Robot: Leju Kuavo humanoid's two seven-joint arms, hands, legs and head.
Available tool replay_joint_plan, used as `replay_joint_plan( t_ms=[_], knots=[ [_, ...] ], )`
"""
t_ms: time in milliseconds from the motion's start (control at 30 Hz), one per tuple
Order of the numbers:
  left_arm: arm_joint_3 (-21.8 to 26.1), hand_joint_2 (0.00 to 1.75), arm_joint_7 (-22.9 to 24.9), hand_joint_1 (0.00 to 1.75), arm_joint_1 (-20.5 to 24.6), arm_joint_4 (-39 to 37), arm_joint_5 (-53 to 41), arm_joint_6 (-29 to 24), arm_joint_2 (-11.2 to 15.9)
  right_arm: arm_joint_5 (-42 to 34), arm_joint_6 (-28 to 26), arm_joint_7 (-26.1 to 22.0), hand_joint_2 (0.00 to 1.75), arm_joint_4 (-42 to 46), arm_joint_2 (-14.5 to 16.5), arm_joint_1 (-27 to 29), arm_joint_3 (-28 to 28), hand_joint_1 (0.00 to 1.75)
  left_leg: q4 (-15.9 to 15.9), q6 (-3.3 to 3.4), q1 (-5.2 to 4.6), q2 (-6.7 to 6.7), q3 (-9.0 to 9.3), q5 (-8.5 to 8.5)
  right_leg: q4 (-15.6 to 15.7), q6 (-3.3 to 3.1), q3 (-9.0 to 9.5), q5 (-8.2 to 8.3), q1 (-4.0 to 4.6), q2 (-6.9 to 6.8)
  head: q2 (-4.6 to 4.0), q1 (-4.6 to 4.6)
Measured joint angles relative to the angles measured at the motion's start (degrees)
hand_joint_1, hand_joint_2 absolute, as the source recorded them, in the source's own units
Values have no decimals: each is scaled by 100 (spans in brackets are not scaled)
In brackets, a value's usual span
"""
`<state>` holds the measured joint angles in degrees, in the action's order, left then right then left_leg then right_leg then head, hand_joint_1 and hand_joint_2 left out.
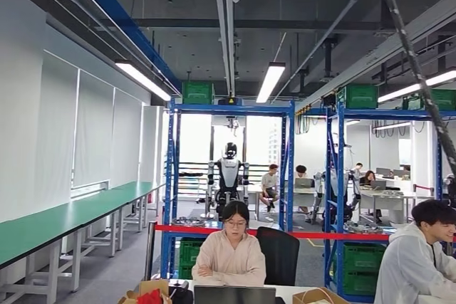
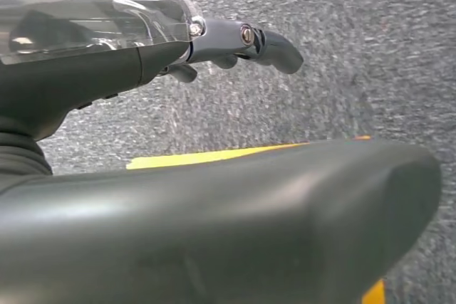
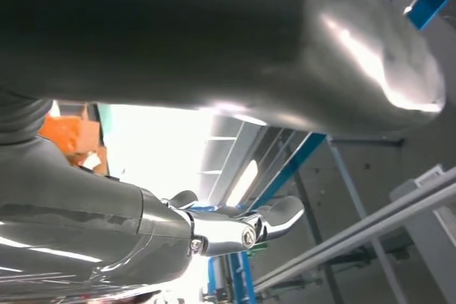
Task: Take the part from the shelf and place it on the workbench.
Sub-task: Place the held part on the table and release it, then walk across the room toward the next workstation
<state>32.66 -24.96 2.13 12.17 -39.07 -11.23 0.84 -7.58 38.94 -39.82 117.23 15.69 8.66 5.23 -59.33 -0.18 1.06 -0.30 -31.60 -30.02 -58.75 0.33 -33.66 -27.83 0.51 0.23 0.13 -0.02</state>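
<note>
Fingers (image 2: pixel 268 44) of the left hand (image 2: pixel 215 197) stretch out straight above grey speckled floor (image 2: pixel 349 83), nothing between them and the thick grey thumb, so this hand is released; a yellow floor line (image 2: pixel 215 156) runs just behind the thumb. The right hand (image 3: pixel 226 226) in its wrist view is likewise spread and grasping nothing, its fingers (image 3: pixel 279 215) extended toward a bright window and blue shelf posts (image 3: pixel 290 169). In the head view, a blue metal shelf (image 1: pixel 231 109) stands at the centre of the frame with a green crate (image 1: pixel 197 92) on its top level, and a second blue shelf (image 1: pixel 376 113) stands at the right, also topped by green crates. Small metal parts (image 1: pixel 188 221) lie on the middle level of the centre shelf, too small to tell apart. A red barrier tape (image 1: pixel 323 234) crosses in front of both shelves. Another humanoid robot (image 1: pixel 230 179) stands behind the centre shelf. At the lower middle a person (image 1: pixel 231 250) sits at a desk (image 1: pixel 290 291) behind a laptop; another person (image 1: pixel 420 258) sits at the lower right. A long green desk (image 1: pixel 64 218) runs along the left wall.
</note>
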Motion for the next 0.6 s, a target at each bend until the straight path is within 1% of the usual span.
replay_joint_plan(
  t_ms=[33, 67, 100, 133, 167, 200, 233, 267, 300, 367, 400, 433, 467, 500, 533, 567, 600],
  knots=[
    [12, 0, 0, 0, 0, 0, -6, 0, -1, -3, -1, 0, 0, -13, 2, 11, 5, 0, 8, 41, -1, 5, -11, 25, -17, 26, -9, -27, -9, 2, 0, -1],
    [23, 0, 0, 0, 4, 0, -13, -1, -2, -8, -1, 0, 0, -24, 3, 20, 9, 0, 17, 86, 4, 11, -28, 54, -96, 55, -36, -122, -19, 2, 0, -1],
    [34, 0, 0, 0, 10, 0, -23, -2, -2, -13, -1, 0, 0, -35, 3, 26, 11, 0, 25, 130, 10, 19, -51, 83, -282, 84, -101, -295, -29, 1, 0, -1],
    [46, 0, 0, 0, 15, 0, -35, -6, -2, -17, -1, 0, 0, -47, 3, 32, 13, 0, 24, 162, 6, 28, -80, 106, -590, 114, -201, -532, -43, -3, 0, -1],
    [58, 0, 1, 0, 16, 0, -46, -10, -1, -19, -1, 0, 0, -61, 3, 39, 15, 0, 21, 185, -2, 37, -112, 128, -980, 135, -328, -776, -53, -5, 0, -1],
    [71, 0, 2, 0, 12, 0, -56, -15, -1, -20, -1, 0, 0, -76, 3, 47, 17, 0, 19, 196, -13, 45, -143, 149, -1344, 147, -437, -958, -62, -5, 0, -1],
    [85, 0, 3, 0, 8, 0, -62, -19, -1, -20, -1, 0, 0, -92, 2, 54, 20, 0, 16, 202, -23, 52, -173, 170, -1571, 151, -479, -1040, -66, -5, 0, -2],
    [97, 0, 4, 0, 6, 0, -67, -20, -1, -20, -1, 0, 0, -105, 2, 59, 24, 0, 15, 201, -33, 56, -200, 192, -1580, 144, -418, -1007, -66, -5, 0, -1],
    [108, 0, 4, 0, 4, 0, -75, -20, -2, -20, -1, 0, 0, -114, 3, 61, 27, 0, 15, 197, -43, 57, -220, 214, -1349, 127, -242, -879, -64, -4, 0, -1],
    [125, 0, 4, 0, 5, 0, -101, -20, -4, -20, -1, 0, 0, -121, 4, 52, 31, 0, 14, 179, -63, 55, -248, 255, -486, 59, 297, -571, -43, -2, 0, -1],
    [131, 0, 4, 0, 5, 0, -118, -20, -7, -21, -1, 0, 0, -121, 6, 45, 31, 0, 16, 157, -67, 54, -258, 280, -113, 29, 512, -476, -27, 0, 0, -1],
    [137, 0, 4, 0, 5, 0, -136, -20, -8, -22, -3, 0, 0, -121, 7, 41, 31, 0, 20, 129, -66, 54, -266, 306, 120, 4, 636, -431, -7, 3, 0, -1],
    [146, 0, 3, 0, 6, 0, -153, -20, -10, -24, -5, 0, 0, -121, 8, 38, 31, 0, 25, 94, -59, 55, -276, 335, 214, -10, 671, -422, 13, 5, 0, 0],
    [158, 0, 2, 0, 4, 0, -164, -20, -10, -26, -9, 0, 0, -121, 9, 39, 31, 0, 37, 54, -47, 55, -283, 370, 232, -25, 657, -389, 22, 5, 0, 0],
    [174, 0, 1, 0, 3, 0, -173, -20, -10, -27, -13, 0, 0, -121, 12, 37, 30, 0, 33, 23, -36, 54, -296, 362, 255, -52, 637, -343, 19, -9, 0, 0],
    [191, 0, -1, 0, 1, 0, -181, -20, -10, -30, -16, 0, 0, -122, 16, 33, 27, 0, -12, -5, -30, 52, -321, 282, 277, -86, 607, -293, 12, -23, 0, 0],
    [205, 0, -2, 0, 0, 0, -192, -19, -12, -32, -19, 0, 0, -122, 22, 30, 25, 0, -143, -26, -26, 50, -372, 117, 297, -124, 565, -236, 1, -39, 0, 0]
  ],
)
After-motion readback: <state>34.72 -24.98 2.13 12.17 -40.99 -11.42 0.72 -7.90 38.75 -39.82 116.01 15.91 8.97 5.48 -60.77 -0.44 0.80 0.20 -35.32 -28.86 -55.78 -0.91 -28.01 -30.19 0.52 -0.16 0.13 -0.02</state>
